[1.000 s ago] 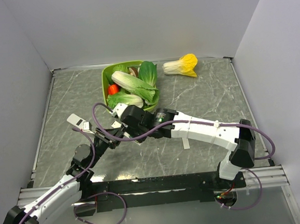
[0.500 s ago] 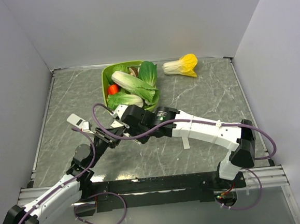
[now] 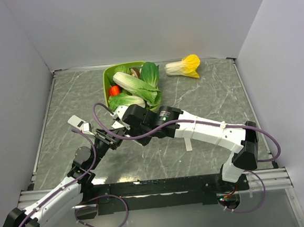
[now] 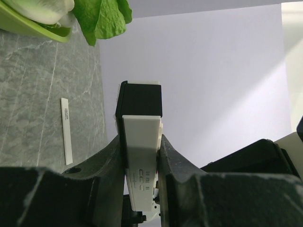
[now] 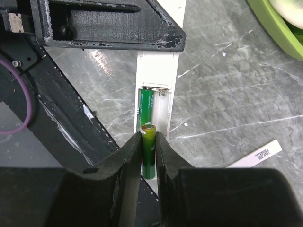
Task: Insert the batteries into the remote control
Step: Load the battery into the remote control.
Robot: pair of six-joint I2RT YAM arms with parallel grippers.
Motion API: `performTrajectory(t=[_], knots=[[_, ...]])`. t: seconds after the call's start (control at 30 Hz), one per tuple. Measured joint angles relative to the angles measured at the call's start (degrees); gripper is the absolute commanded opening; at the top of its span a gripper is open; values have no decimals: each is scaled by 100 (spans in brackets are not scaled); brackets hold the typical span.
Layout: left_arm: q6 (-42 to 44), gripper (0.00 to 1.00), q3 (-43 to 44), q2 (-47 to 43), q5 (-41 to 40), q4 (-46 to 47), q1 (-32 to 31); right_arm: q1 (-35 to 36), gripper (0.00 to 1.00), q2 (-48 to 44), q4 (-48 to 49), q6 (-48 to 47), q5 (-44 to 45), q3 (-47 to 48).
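Note:
My left gripper point(image 4: 140, 158) is shut on the remote control point(image 4: 140, 137), a white bar with a black section at its far end, and holds it above the table. In the right wrist view the remote control point(image 5: 160, 71) has its battery bay open. One green battery point(image 5: 146, 106) lies in the bay's left slot; the right slot is bare white. My right gripper point(image 5: 148, 139) is shut on the second green battery point(image 5: 149, 153), upright just over the bay's near end. In the top view both grippers meet at the remote control point(image 3: 116, 130), left of centre.
A green bowl point(image 3: 107, 75) of leafy vegetables stands right behind the grippers. A yellow-tipped cabbage point(image 3: 184, 66) lies at the back. A slim white strip point(image 3: 188, 144) lies on the table under my right arm and also shows in the left wrist view point(image 4: 66, 130).
My right gripper has edged slightly right and up with the battery. My left arm has barely moved.

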Motion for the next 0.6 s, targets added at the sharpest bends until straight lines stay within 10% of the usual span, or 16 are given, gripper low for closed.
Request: performTrajectory(t=[0.6], knots=[[-179,1,0,22,85,-31,2,-59,23,42,68,13,190,22]])
